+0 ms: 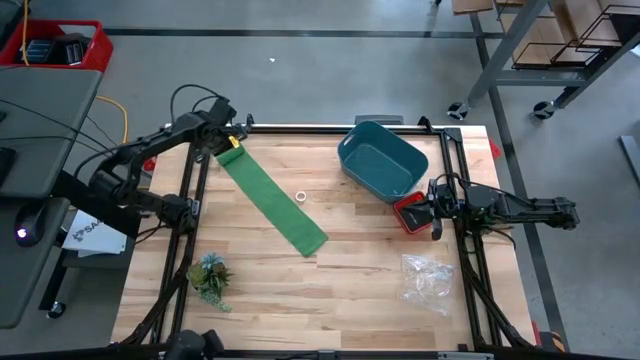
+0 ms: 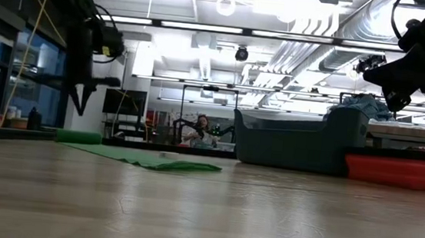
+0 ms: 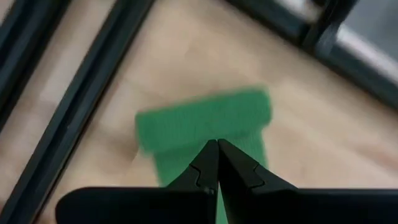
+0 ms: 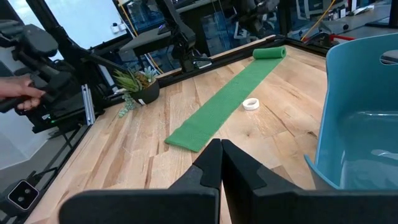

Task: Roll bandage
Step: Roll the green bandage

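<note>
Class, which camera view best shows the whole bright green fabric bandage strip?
The high view: the bright green fabric bandage strip shows whole. The right wrist view shows it slanted; the low view edge-on; the left wrist view only its rolled end.

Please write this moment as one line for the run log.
task: roll bandage | bandage: mostly flat, small roll at far end | left gripper: shut, above rolled end | right gripper: shut, waiting beside teal bin
</note>
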Available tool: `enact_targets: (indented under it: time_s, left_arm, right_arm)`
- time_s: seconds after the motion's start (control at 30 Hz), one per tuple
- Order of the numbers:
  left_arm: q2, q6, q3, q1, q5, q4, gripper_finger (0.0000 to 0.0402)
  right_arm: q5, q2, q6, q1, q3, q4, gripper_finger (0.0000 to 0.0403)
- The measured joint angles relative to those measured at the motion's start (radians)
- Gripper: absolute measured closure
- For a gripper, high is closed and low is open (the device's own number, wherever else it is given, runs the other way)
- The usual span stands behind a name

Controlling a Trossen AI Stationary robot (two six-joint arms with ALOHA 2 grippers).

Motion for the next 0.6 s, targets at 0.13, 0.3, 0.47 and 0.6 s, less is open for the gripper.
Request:
enact_targets:
  time_s: [0.13, 0.3, 0.47, 0.6]
  left_arm:
    - [0.023, -0.087, 0.002, 0.0, -0.091, 0.074, 0.0401]
    - [0.089, -0.158, 0.001, -0.002, -0.125, 0.087, 0.0401]
    - [0.141, -0.311, 0.0, -0.022, -0.149, 0.088, 0.0401]
    - [0.144, -0.33, 0.0, -0.043, -0.24, 0.094, 0.0401]
  right_arm:
    - [0.0, 0.0, 0.0, 0.0, 0.0, 0.0, 0.0403]
    - [0.0, 0.0, 0.0, 0.0, 0.0, 0.0, 0.0403]
    - [0.0, 0.0, 0.0, 0.0, 0.0, 0.0, 0.0403]
    - [0.0, 0.0, 0.0, 0.0, 0.0, 0.0, 0.0403]
